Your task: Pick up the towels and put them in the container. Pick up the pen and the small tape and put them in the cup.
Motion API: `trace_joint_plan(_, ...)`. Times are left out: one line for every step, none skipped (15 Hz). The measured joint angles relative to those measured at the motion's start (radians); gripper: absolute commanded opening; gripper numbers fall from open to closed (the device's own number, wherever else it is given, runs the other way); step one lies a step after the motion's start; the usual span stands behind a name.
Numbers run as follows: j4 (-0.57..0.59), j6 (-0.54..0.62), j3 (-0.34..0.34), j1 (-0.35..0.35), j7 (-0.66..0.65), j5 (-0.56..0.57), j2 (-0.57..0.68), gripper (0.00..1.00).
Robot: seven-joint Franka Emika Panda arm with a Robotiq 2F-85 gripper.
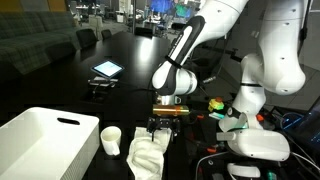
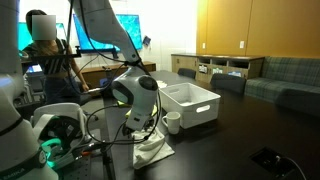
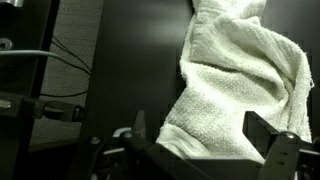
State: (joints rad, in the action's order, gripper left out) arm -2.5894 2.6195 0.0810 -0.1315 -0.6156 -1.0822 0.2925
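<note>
Fingers of the hand (image 3: pixel 205 135) stand wide apart and hold nothing, close over the crumpled off-white towel (image 3: pixel 240 80); it lies on the black, shiny bench (image 1: pixel 60 85); near the towel stands the cup (image 1: pixel 111 139), then the bin (image 1: pixel 40 140); a tablet (image 1: pixel 106 69) lies farther back; behind are a sofa (image 2: pixel 285 75) and an orange-brown wall (image 2: pixel 230 30).

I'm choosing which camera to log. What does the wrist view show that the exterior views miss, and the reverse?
Only the wrist view: the towel close up, its terry folds lying between the open gripper's spread fingers. Only an exterior view: the white container, the cup beside it, and the arm reaching down. Both: the towel and the gripper just above it.
</note>
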Motion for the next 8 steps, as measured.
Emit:
trace_joint_plan(-0.001,0.018,0.000,0.000,-0.005,-0.027,0.009,1.00)
trace_joint_plan(-0.001,0.040,0.000,0.000,-0.010,-0.053,0.017,1.00)
trace_joint_plan(-0.001,0.061,-0.001,0.000,-0.014,-0.074,0.024,1.00)
trace_joint_plan(-0.002,0.082,-0.002,0.000,-0.020,-0.091,0.028,1.00)
trace_joint_plan(-0.003,0.103,-0.003,0.000,-0.031,-0.103,0.032,1.00)
trace_joint_plan(-0.005,0.125,-0.004,0.000,-0.042,-0.112,0.035,1.00)
trace_joint_plan(-0.008,0.148,-0.005,0.000,-0.054,-0.117,0.038,1.00)
trace_joint_plan(-0.010,0.170,-0.007,-0.002,-0.067,-0.118,0.041,1.00)
